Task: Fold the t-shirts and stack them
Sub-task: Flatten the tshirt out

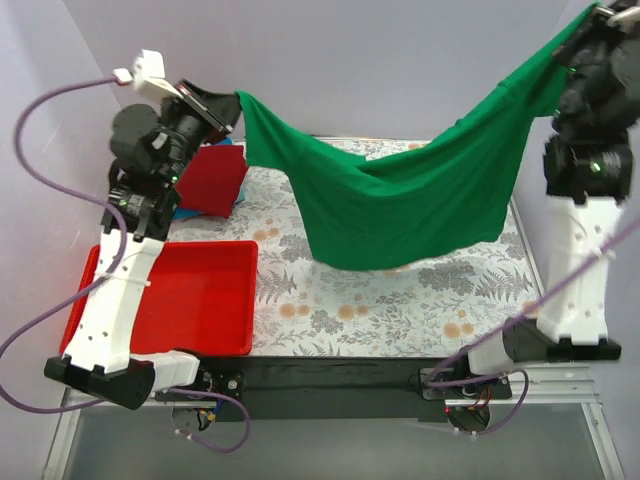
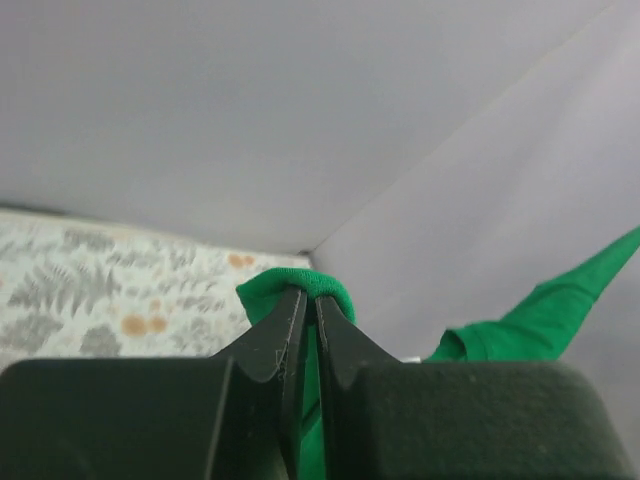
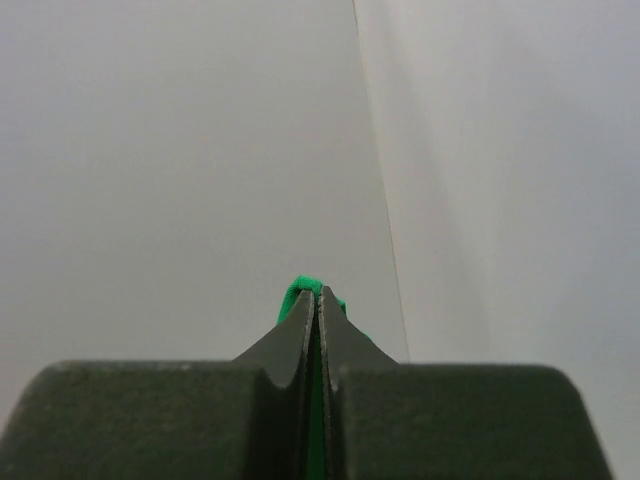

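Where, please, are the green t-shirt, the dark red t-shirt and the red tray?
green t-shirt [image 1: 400, 205]: top view, middle of hanging cloth.
dark red t-shirt [image 1: 212, 180]: top view, upper face.
red tray [image 1: 190, 300]: top view, bare floor.

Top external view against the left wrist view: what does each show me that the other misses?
Only top external: the green t-shirt strung in the air between both arms, sagging toward the table; the right arm; the red tray; a dark red shirt beyond the tray. Only left wrist: the left fingers seen close, pressed together on a fold of green cloth. Both: the green t-shirt and the floral table.
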### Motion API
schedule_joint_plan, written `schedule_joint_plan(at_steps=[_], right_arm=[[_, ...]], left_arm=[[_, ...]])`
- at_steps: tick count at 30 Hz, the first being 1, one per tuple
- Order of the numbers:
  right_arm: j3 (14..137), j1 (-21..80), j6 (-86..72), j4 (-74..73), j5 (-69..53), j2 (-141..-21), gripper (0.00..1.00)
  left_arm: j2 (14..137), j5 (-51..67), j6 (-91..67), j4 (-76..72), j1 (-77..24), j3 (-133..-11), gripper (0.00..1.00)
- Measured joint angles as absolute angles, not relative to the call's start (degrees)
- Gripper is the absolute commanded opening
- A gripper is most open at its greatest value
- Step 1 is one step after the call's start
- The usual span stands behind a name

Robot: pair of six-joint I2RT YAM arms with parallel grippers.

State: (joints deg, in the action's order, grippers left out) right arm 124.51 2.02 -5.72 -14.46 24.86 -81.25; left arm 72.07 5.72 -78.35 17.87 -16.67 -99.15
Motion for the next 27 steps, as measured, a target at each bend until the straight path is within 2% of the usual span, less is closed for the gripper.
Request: schedule_joint_plan(at_steps=[8,11,12,15,17,19,24,27], right_arm=[[122.3,1.9,-4.7,-17.2,26.7,-106.5,0.01],[123.0,1.9,-6.7,-23.3,25.5,-115.2,0.47],[124.0,1.9,-6.8,-25.7,24.5,-117.2,0.56],[126.1,1.9,-8.6,-32.3,20.3,-121.1,0.58],[121.5,2.4,-9.3,-33.3,18.1,-118.9,0.58],[111.6,3.4,-9.7,-32.8,16.0,-112.9,0.57],[80.3,8.6,-13.8,-29.2,5.8,-88.8,0.56],[66.1,10.7,-16.3,-27.0,1.2,-77.7,0.55]], left_arm=[[76.5,3.3,-78.2,18.9,-16.7,-74.6,0.00],[79.0,-0.3,-77.7,20.3,-16.6,-69.5,0.00],[79.4,-1.1,-77.6,20.8,-16.5,-68.9,0.00],[80.5,-3.0,-77.1,21.4,-15.7,-68.2,0.00],[80.8,-3.6,-76.8,21.4,-15.3,-68.2,0.00],[81.1,-3.6,-76.6,21.4,-15.1,-68.2,0.00],[81.1,-2.4,-76.7,20.9,-15.0,-66.0,0.00],[80.8,-1.4,-77.4,21.0,-15.0,-63.5,0.00]])
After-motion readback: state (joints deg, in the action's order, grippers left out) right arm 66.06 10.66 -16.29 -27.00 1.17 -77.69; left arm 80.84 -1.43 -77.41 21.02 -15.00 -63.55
